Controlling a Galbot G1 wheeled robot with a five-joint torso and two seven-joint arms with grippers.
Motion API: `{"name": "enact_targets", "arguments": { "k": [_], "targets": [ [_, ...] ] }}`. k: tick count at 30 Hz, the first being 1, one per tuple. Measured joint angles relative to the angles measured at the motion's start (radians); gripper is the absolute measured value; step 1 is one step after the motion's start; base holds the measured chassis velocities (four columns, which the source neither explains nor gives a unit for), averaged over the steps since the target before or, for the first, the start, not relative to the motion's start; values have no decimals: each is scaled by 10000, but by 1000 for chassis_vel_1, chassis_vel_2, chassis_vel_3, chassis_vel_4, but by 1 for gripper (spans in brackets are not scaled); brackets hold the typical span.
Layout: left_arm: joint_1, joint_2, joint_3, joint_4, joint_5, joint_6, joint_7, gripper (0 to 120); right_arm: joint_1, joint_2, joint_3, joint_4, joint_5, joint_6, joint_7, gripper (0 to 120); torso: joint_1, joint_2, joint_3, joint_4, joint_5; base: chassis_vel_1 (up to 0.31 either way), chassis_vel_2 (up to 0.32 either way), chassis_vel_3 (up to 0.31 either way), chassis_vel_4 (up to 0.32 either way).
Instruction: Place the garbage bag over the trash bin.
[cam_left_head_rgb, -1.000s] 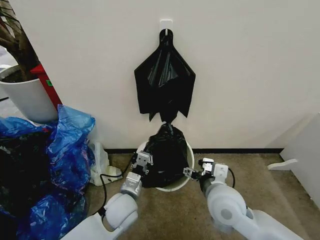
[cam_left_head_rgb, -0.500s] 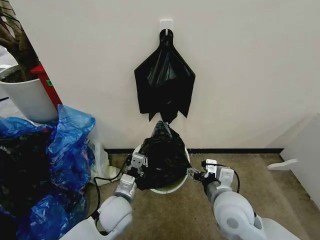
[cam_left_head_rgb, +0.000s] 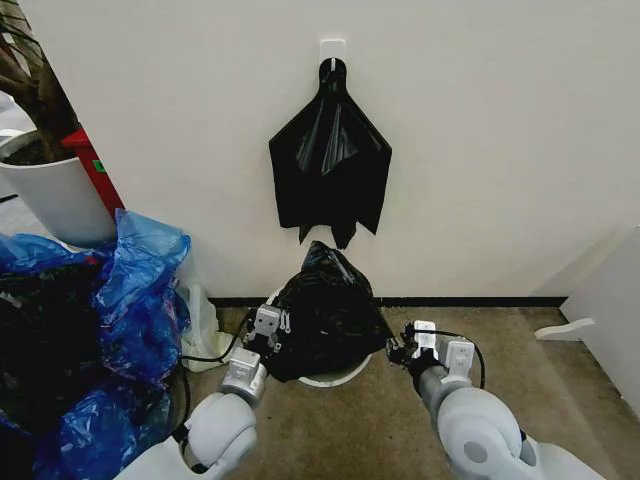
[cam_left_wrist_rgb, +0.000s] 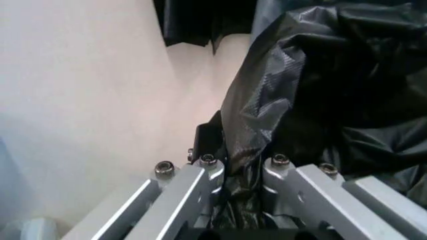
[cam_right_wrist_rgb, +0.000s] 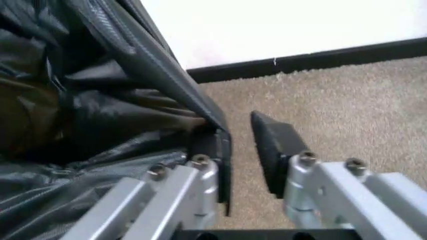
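We see the garbage bag bunched over the trash bin, which stands on the carpeted floor against the far wall, under a smaller black bundle hung from a hook. The bag sits as a crumpled mound on top of the bin and hides most of the rim; a pale arc of rim shows at the near side.

The left pincer is at the left edge of the mound. In the left wrist view a fold of the bag runs down between its two fingers, so we read it as clamped on the plastic. The right pincer is at the right edge of the mound, just beside the bin. In the right wrist view its fingers stand apart: one finger lies against the bag's edge, the other is clear of it over the carpet, with nothing gripped between them.

Our judgement is that the task is partly done. The bag is on the bin and its mouth appears to be drawn outward on the left side only. What remains is to spread the mouth fully and pull it down around the rim; the near rim is bare.

To the left lie blue plastic bags and a white plant pot, well apart from the work.
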Motion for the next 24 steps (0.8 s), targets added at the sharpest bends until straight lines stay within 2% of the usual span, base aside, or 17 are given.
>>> {"name": "enact_targets", "arguments": {
  "k": [4, 10, 19, 22, 23, 24],
  "targets": [
    [228, 50, -397, -38, -331, -240, 297, 4, -87, -69, 303, -7, 80, -39, -248, 0, 0, 0, 0, -1, 0, 0, 0, 0, 0],
    [524, 61, -912, -87, -885, -563, 770, 4, -409, -293, 1066, -159, 220, -488, -1266, 0, 0, 0, 0, -2, -1, 0, 0, 0, 0],
    [999, 59, -1132, -578, -2230, -829, 1234, 4, -616, -499, 2585, -1524, 212, -1351, -4873, 0, 0, 0, 0, -1, 2, 0, 0, 0, 0],
    [1123, 28, -1175, -676, -2712, -978, 1311, 4, -717, -731, 3056, -2213, -258, -1520, -7170, 0, 0, 0, 0, -1, -1, 0, 0, 0, 0],
    [1123, 28, -1175, -676, -2712, -978, 1311, 4, -717, -731, 3056, -2213, -258, -1520, -7170, 0, 0, 0, 0, -1, -1, 0, 0, 0, 0],
    [1141, 17, -1190, -695, -2845, -1016, 1332, 4, -742, -790, 3134, -2489, -693, -1430, -8018, 0, 0, 0, 0, -1, 0, 0, 0, 0, 0]
  ]
}}
